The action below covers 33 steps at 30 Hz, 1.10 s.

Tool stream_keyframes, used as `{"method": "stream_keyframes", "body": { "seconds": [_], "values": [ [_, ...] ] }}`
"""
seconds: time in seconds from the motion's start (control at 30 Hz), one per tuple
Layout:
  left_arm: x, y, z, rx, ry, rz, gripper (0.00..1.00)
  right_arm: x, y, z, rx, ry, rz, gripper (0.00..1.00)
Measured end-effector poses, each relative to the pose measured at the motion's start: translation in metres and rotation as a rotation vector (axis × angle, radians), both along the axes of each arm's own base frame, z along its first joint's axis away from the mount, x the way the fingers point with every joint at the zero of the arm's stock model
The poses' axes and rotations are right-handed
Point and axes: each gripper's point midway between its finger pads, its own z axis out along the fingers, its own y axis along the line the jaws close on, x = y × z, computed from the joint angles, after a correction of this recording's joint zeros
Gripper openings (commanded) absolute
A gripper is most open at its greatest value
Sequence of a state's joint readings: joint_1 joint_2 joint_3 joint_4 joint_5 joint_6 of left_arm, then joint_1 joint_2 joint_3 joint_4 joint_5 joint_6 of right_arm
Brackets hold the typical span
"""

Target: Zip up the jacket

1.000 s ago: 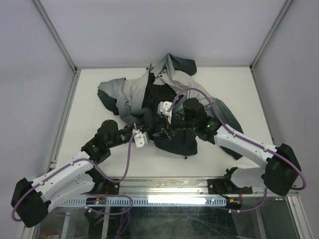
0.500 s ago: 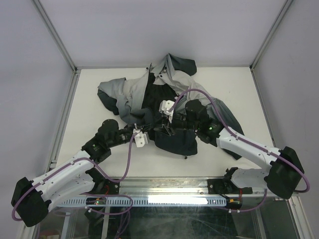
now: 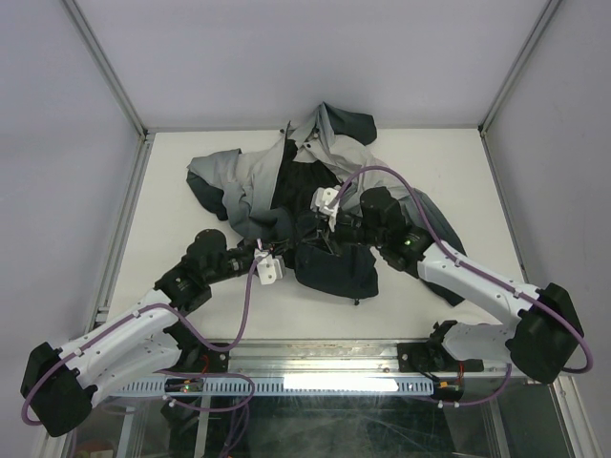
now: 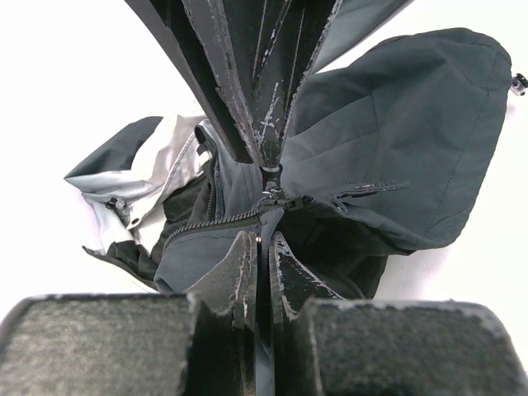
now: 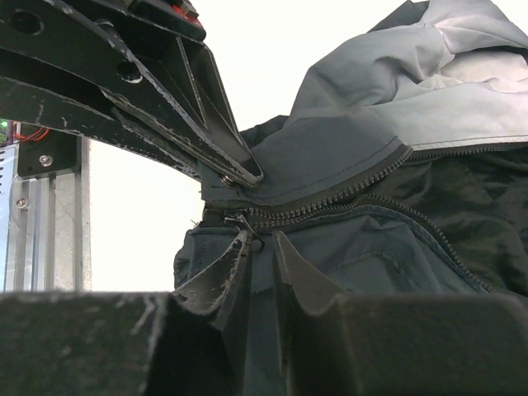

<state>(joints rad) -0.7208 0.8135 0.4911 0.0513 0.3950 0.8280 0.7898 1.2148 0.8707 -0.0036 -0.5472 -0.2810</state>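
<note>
The jacket lies crumpled mid-table, light grey at the top and dark teal below. My left gripper is shut on its dark hem by the zipper's foot; in the left wrist view the fingers pinch that fabric. My right gripper comes in from the right. Its fingers stand almost together, with the small zipper pull at their tips. The zipper teeth run up to the right, with the two rows apart higher up. The left wrist view shows the right gripper closed to a point just above the slider.
The white table is boxed in by pale walls and metal posts. A metal rail runs along the near edge between the arm bases. A dark sleeve lies under my right forearm, and purple cables loop over both arms.
My right gripper's fingers have closed in on the zipper pull, and its wrist has shifted slightly right and away. The left arm has stayed put, still clamped on the hem.
</note>
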Motion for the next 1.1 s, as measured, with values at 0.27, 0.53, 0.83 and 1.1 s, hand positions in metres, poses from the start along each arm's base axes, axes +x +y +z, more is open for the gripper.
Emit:
{"method": "stream_keyframes", "body": {
  "seconds": [0.27, 0.53, 0.83, 1.1],
  "values": [
    [0.0, 0.0, -0.001, 0.003, 0.003, 0.0, 0.0, -0.004, 0.001, -0.001, 0.005, 0.018, 0.025, 0.26],
    [-0.001, 0.0, -0.001, 0.005, 0.003, -0.002, 0.0, -0.001, -0.002, 0.0, 0.014, 0.028, 0.03, 0.38],
    [-0.001, 0.0, -0.001, 0.007, -0.002, -0.008, 0.0, 0.011, -0.017, -0.007, 0.066, 0.167, 0.132, 0.44],
    [-0.001, 0.0, -0.001, 0.011, -0.01, -0.009, 0.0, 0.001, -0.009, -0.004, 0.129, 0.291, 0.257, 0.44]
  ]
}}
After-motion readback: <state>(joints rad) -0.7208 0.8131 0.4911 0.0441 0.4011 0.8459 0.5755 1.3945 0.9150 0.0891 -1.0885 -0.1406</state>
